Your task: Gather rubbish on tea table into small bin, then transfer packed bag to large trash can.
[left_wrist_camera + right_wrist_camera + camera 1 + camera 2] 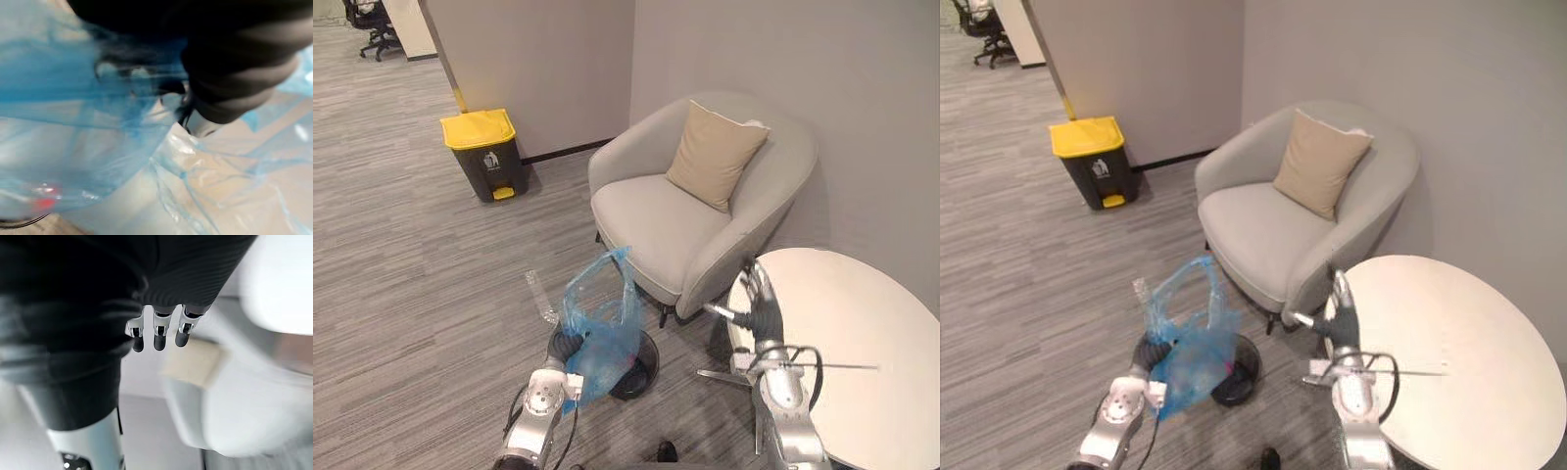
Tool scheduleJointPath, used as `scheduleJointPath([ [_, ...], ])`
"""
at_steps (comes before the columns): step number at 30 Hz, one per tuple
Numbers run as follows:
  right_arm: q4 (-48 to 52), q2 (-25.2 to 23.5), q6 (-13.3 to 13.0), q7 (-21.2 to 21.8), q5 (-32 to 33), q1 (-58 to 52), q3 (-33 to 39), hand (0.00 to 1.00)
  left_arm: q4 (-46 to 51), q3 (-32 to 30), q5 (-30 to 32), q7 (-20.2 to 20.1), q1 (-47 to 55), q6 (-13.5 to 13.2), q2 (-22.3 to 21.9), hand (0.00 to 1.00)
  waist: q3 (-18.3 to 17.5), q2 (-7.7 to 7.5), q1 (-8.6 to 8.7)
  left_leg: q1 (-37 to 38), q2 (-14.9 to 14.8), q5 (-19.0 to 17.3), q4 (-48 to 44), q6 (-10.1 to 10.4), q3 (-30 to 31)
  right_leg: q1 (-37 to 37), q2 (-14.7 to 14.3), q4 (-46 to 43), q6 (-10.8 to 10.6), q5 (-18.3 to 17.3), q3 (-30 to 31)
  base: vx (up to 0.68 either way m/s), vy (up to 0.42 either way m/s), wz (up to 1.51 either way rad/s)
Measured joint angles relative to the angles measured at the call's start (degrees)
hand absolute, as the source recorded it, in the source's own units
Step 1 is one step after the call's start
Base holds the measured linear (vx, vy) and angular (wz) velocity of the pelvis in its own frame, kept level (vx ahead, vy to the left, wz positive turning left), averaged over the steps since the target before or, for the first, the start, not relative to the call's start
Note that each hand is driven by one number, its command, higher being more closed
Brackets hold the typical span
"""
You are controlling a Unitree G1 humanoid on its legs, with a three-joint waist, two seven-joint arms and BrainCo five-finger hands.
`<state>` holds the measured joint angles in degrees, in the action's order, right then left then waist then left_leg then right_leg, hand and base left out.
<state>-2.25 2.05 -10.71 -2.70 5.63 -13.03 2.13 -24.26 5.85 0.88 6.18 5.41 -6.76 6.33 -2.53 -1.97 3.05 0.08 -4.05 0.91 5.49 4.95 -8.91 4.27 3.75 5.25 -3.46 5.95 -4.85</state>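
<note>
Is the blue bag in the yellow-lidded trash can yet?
No, the blue bag is at the left hand over the small black bin, far from the yellow-lidded trash can.

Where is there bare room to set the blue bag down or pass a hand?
Free: the grey carpet between the yellow-lidded trash can and the light grey armchair; the round white tabletop beyond the right hand. Crowded: the gap between armchair, table and small black bin, where the left hand meets the blue plastic bag.
</note>
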Motion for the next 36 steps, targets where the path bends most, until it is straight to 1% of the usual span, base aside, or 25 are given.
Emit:
scheduleJointPath([
  [2, -4.71, 0.06, 0.16, 1.27, 2.41, -0.16, 0.1, 0.0, -1.87, -1.41, -0.61, -0.55, 0.26, 0.12, 0.04, 1.0, 0.06, 0.09, 0.03, -0.01, -0.01, -0.07, 0.01, 0.07, 0.0, 0.01, 0.0, 0.23, -0.36, -0.38, -0.09, -0.06, -0.019, 0.03],
  [3, -7.81, 0.07, 0.27, 1.81, 2.94, -0.11, 0.19, 0.0, -2.91, -2.36, -1.07, -0.97, 0.53, 0.21, -0.06, 1.0, 0.1, 0.12, 0.02, -0.01, -0.05, -0.36, 0.01, 0.5, 0.0, 0.0, 0.0, 0.25, -0.35, -0.41, -0.24, -0.04, -0.016, 0.02],
  [5, -13.44, 0.01, 0.88, 2.2, 3.07, -0.02, 1.13, 0.0, -5.07, -3.04, -1.17, -1.43, 0.59, 0.39, -0.07, 1.0, 0.33, 0.21, -0.02, -0.01, -0.12, -0.41, 0.06, 0.53, 0.08, -0.04, 0.0, 0.26, -0.29, -0.45, -0.44, -0.01, -0.007, 0.02],
  [6, -18.7, 0.01, 1.63, 2.21, 2.95, 0.37, 2.42, 0.0, -6.96, -3.58, -1.19, -1.56, 0.68, 0.56, -0.25, 1.0, 0.51, 0.36, -0.17, 0.0, -0.16, -0.49, 0.18, 0.4, 0.1, -0.04, -0.01, 0.26, -0.09, -0.58, -0.51, 0.0, 0.0, 0.0],
  [9, -27.25, 0.14, 3.5, 1.57, 0.49, 1.16, 4.7, 0.0, -10.28, -4.92, -2.23, -1.79, 1.26, 1.15, -0.49, 1.0, 1.03, 0.71, -0.23, 0.01, -0.25, -0.56, 0.27, 0.35, 0.1, -0.03, -0.03, 0.25, -0.13, -0.58, -0.55, 0.0, 0.0, 0.0],
  [11, -33.3, 0.27, 4.8, 0.96, -1.35, 1.47, 5.38, 0.0, -12.12, -5.53, -2.36, -1.81, 2.23, 1.52, -0.49, 1.0, 1.36, 0.88, -0.25, 0.05, -0.37, -0.45, 0.28, 0.68, 0.11, -0.05, -0.19, 0.19, -0.16, -0.73, -0.55, 0.02, -0.006, -0.01],
  [13, -37.17, 0.24, 5.57, 0.35, -2.31, 1.78, 5.8, 0.0, -14.21, -6.13, -2.56, -1.83, 2.47, 2.12, -0.57, 1.0, 1.37, 0.88, -0.3, 0.17, -0.37, -0.35, 0.27, 0.57, 0.13, -0.17, -0.3, -0.09, 0.01, -0.79, -0.54, 0.06, -0.008, -0.01],
  [14, -38.5, 0.23, 5.85, 0.27, -2.57, 1.89, 5.91, 0.0, -15.18, -6.71, -2.73, -1.83, 2.66, 2.32, -0.59, 1.0, 1.41, 0.82, -0.31, 0.36, -0.35, -0.37, 0.28, 0.58, 0.15, -0.33, -0.38, -0.14, 0.41, -0.5, -0.51, 0.06, -0.001, -0.01],
  [16, -40.07, 0.27, 6.03, -0.06, -3.4, 2.39, 5.99, 0.0, -15.92, -7.19, -2.75, -1.74, 3.32, 2.42, -0.46, 1.0, 1.51, 0.71, -0.44, 0.6, -0.35, -0.36, 0.27, 0.58, -0.02, -0.45, -0.46, -0.16, 0.44, -0.46, -0.45, 0.05, -0.002, -0.05],
  [20, -43.77, 0.35, 6.25, -0.73, -3.44, 5.29, 6.07, 0.0, -17.28, -7.32, -3.36, -1.62, 3.4, 2.43, -0.43, 1.0, 4.22, 0.38, -0.86, 1.77, -0.04, -0.52, 0.1, 0.4, -0.69, -1.37, -0.4, -0.18, 0.39, -0.41, 0.26, 0.0, 0.007, -0.08],
  [22, -44.28, 0.39, 6.73, -0.82, -3.49, 7.08, 6.05, 0.0, -17.67, -7.79, -3.41, -1.55, 3.53, 2.44, -0.47, 1.0, 5.07, 0.28, -1.62, 0.66, 0.18, -1.14, -1.15, 0.04, -1.45, -0.35, -0.15, -0.27, 0.13, -0.07, 1.11, -0.05, 0.023, -0.18],
  [23, -44.59, 0.48, 6.74, -0.88, -3.54, 7.37, 6.04, 0.0, -17.75, -7.95, -3.43, -1.52, 3.47, 2.43, -0.48, 1.0, 5.29, 0.29, -1.71, -0.17, 0.25, -1.33, -1.88, -0.05, -1.55, 0.47, -0.02, -0.95, 0.09, -0.11, 1.32, -0.06, 0.025, -0.13],
  [26, -46.23, 1.26, 7.21, -1.83, -5.38, 10.29, 5.22, 0.0, -18.07, -8.95, -4.03, -1.38, 2.1, 2.41, -0.33, 1.0, 8.15, 0.37, -1.99, -3.97, 0.39, -2.69, -6.41, -0.7, -1.47, 5.49, 0.91, -8.14, -0.34, -2.77, 1.86, -0.08, 0.012, 0.03],
  [27, -46.29, 1.65, 7.4, -2.26, -5.69, 10.65, 4.21, 0.0, -18.02, -9.0, -4.56, -1.34, 1.84, 2.43, -0.24, 1.0, 8.52, 0.23, -2.17, -6.06, 0.68, -3.52, -9.16, -1.06, -1.25, 7.51, 1.53, -11.54, -0.87, -4.06, 1.81, -0.08, 0.018, 0.18],
  [28, -46.54, 1.79, 7.45, -2.36, -5.69, 10.48, 3.75, 0.0, -17.87, -8.98, -4.68, -1.32, 1.7, 2.42, -0.22, 1.0, 8.67, 0.14, -2.21, -7.26, 0.79, -3.94, -10.84, -1.32, -1.09, 8.04, 1.75, -12.87, -1.45, -4.41, 2.05, -0.07, 0.017, 0.28],
  [29, -46.6, 1.81, 7.48, -2.43, -5.68, 10.49, 3.43, 0.0, -17.51, -8.92, -4.69, -1.29, 1.7, 2.42, -0.2, 1.0, 8.81, 0.43, -2.25, -7.97, 0.3, -4.17, -11.76, -1.72, -0.26, 7.93, 1.79, -14.13, -2.31, -5.41, 2.5, -0.03, 0.029, 0.65],
  [30, -46.47, 1.65, 7.47, -2.45, -5.66, 10.26, 3.15, 0.0, -16.97, -8.71, -4.67, -1.3, 0.95, 2.33, -0.26, 1.0, 9.41, 0.27, -1.95, -8.67, 0.44, -4.23, -13.25, -1.81, 1.88, 9.33, 1.72, -24.51, -2.96, -12.12, 5.08, -0.01, -0.017, 1.03],
  [31, -46.6, 1.38, 7.48, -2.5, -5.65, 9.41, 3.11, 0.0, -16.7, -8.48, -4.66, -1.28, 0.51, 2.18, -0.11, 1.0, 9.49, 0.25, -2.02, -9.4, 0.92, -4.21, -14.37, -1.77, 3.86, 9.58, 1.36, -31.44, -3.27, -15.81, 6.33, 0.03, -0.07, 1.31],
  [32, -46.96, 1.08, 7.47, -2.58, -5.64, 9.06, 2.71, 0.0, -16.04, -8.21, -4.65, -1.19, 0.59, 2.17, 0.31, 1.0, 8.91, -1.02, -2.29, -9.99, 1.63, -3.79, -15.0, -1.24, 5.52, 9.29, 1.41, -34.77, -3.48, -18.48, 7.53, 0.0, -0.124, 0.99],
  [33, -47.13, 1.04, 7.45, -2.65, -5.64, 9.14, 2.13, 0.0, -15.57, -8.22, -4.65, -1.06, 0.83, 2.12, 0.72, 1.0, 8.85, -1.85, -2.71, -10.55, 2.03, -3.63, -15.5, -0.99, 6.26, 8.75, 1.42, -33.95, -3.3, -19.46, 8.17, -0.03, -0.162, 0.73],
  [34, -47.16, 1.04, 7.34, -2.93, -5.64, 9.95, 2.0, 0.0, -15.54, -8.3, -4.65, -0.94, 0.85, 2.17, 0.83, 1.0, 8.79, -2.56, -3.6, -11.82, 1.99, -3.16, -16.21, -0.32, 7.19, 7.34, 1.1, -30.15, -2.21, -20.32, 8.69, -0.13, -0.16, 0.36],
  [35, -47.0, 1.31, 7.19, -3.15, -5.64, 11.49, 2.0, 0.0, -15.65, -8.32, -4.66, -0.78, 0.82, 2.17, 0.34, 1.0, 9.17, -1.85, -4.31, -13.19, 1.46, -2.29, -16.09, 0.15, 7.74, 6.65, 0.19, -26.47, 0.22, -19.93, 8.42, -0.15, -0.135, 0.29],
  [36, -46.87, 1.68, 7.16, -3.28, -5.64, 12.57, 1.99, 0.0, -15.62, -8.31, -4.66, -0.7, 0.8, 2.16, -0.32, 1.0, 9.81, -0.75, -4.63, -13.8, 0.78, -1.32, -15.62, 0.36, 8.33, 6.57, -0.57, -25.05, 0.59, -18.65, 7.6, -0.21, -0.093, 0.27],
])
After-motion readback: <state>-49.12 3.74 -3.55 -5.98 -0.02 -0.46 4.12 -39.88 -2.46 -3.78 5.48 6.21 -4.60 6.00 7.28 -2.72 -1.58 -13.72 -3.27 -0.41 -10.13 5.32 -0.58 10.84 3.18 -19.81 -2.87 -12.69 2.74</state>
